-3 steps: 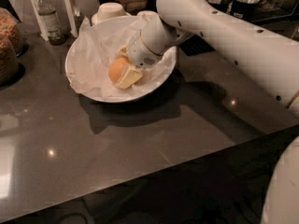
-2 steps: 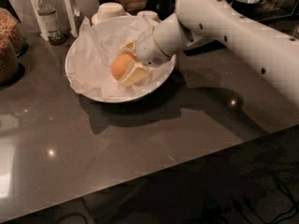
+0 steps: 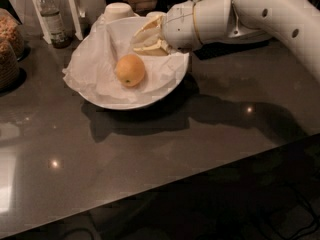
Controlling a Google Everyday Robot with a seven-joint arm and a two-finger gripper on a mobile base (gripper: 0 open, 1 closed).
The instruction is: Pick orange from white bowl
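Observation:
The orange (image 3: 130, 70) lies on crumpled white paper inside the wide white bowl (image 3: 170, 86), near the bowl's middle. My gripper (image 3: 144, 38) hovers over the bowl's back right part, just above and to the right of the orange, not touching it. Its two cream fingers (image 3: 150, 48) are shut. The white arm reaches in from the upper right.
A small upturned white bowl (image 3: 118, 10) stands just behind the big bowl. A dark bottle (image 3: 50, 19) and a white stand (image 3: 74, 6) are at the back left. Jars of cereal (image 3: 7, 49) sit at the left edge. The dark counter's front edge (image 3: 200, 176) runs diagonally.
The gripper was down around the orange; it has pulled back up and to the right, empty. The orange stays in the bowl in about the same spot.

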